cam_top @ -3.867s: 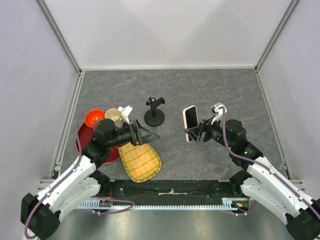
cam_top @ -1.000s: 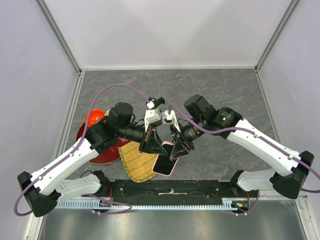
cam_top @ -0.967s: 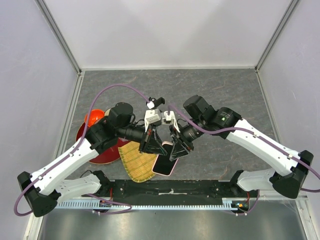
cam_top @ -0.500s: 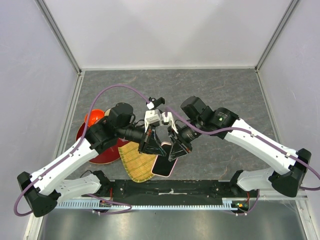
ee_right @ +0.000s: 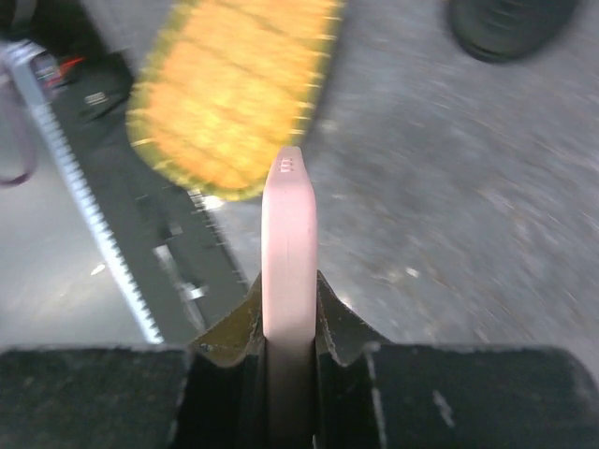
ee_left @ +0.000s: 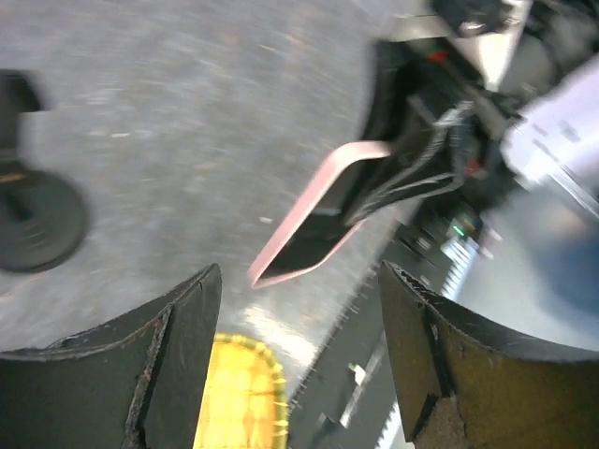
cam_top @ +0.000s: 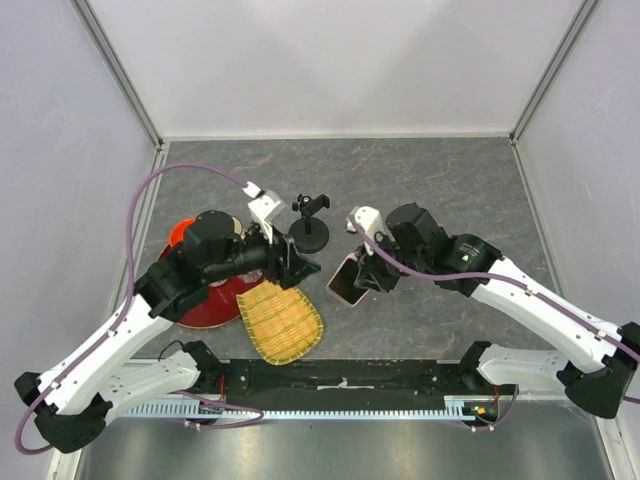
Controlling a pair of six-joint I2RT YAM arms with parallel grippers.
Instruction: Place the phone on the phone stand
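Note:
The phone (cam_top: 347, 281), black-screened with a pink case, hangs tilted well above the table with my right gripper (cam_top: 366, 276) shut on its upper end. In the right wrist view its pink edge (ee_right: 285, 234) stands pinched between both jaws. The black phone stand (cam_top: 309, 232) is upright behind and to the left of the phone, apart from it, and its round base (ee_left: 37, 224) shows in the left wrist view. My left gripper (cam_top: 298, 267) is left of the phone, open and holding nothing; the phone (ee_left: 314, 229) lies beyond its spread fingers (ee_left: 173, 365).
A yellow woven tray (cam_top: 280, 321) lies near the front edge, under my left gripper. A red bowl (cam_top: 195, 305) sits at the left, partly hidden by the left arm. Metal rails (cam_top: 330, 385) run along the near edge.
My left gripper has opened, let go of the phone and drawn back to the left. The right gripper, now shut on the phone, has carried it up and away from the front edge.

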